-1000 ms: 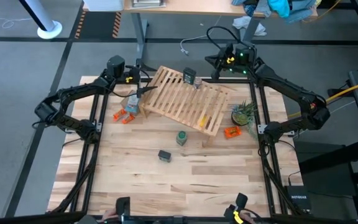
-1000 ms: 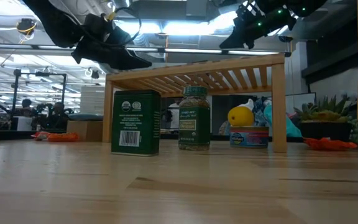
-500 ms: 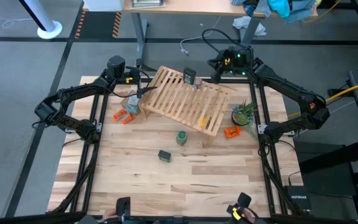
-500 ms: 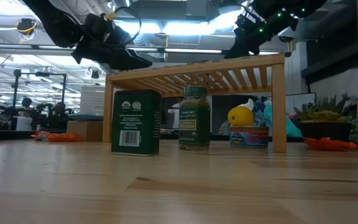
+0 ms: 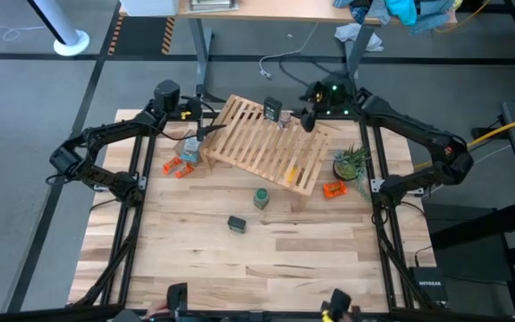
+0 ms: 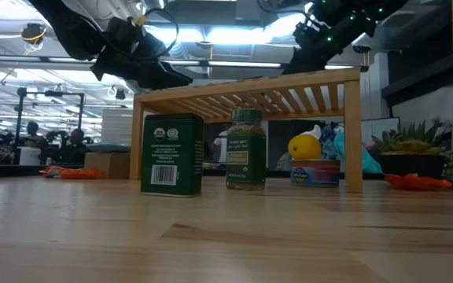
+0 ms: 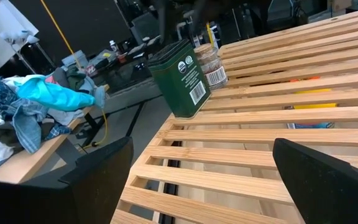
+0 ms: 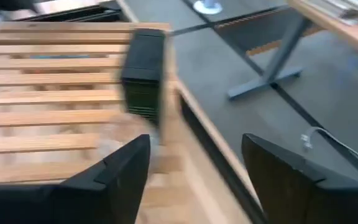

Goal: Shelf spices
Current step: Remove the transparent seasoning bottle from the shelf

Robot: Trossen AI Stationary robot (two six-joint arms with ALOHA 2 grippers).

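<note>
The light-wood slatted shelf stands tilted at the table's far middle. On its far edge stand a dark squarish spice tin and a tiny clear jar. A green round jar and a second dark tin stand on the tabletop near the shelf's front. My right gripper hovers open just right of the two jars on the shelf. At the shelf's left end my left gripper waits open over the slats.
Orange pieces lie left and right of the shelf. A tan box sits at its left end and a small plant at its right. Under the shelf are a yellow thing and a can.
My right gripper has come down from beyond the table's far edge toward the shelf's far side, tipping its fingers lower, and now hangs close beside the jars there. The jars and the shelf have stayed put.
</note>
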